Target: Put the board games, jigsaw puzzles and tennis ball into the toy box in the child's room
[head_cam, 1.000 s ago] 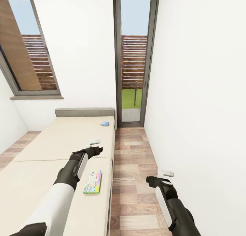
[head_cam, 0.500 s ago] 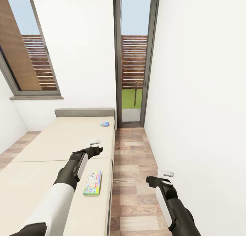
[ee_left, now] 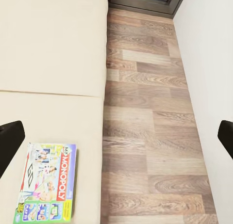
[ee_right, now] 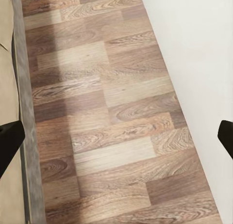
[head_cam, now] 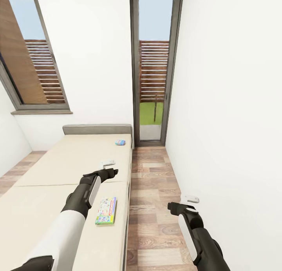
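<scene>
At the left, our left end effector [head_cam: 111, 167] hung open and empty above the low beige-mattressed bed [head_cam: 51, 173], presumably poised to pick up toys. We counted two board games there: the green-topped printed flat box [head_cam: 106, 210] lay just behind and below that end effector, near the bed's edge, and the small light blue box [head_cam: 120, 142] lay well ahead by the headboard. Further right, over the wood-plank floor [head_cam: 152, 192], our right end effector [head_cam: 188, 202] waited open, holding nothing.
</scene>
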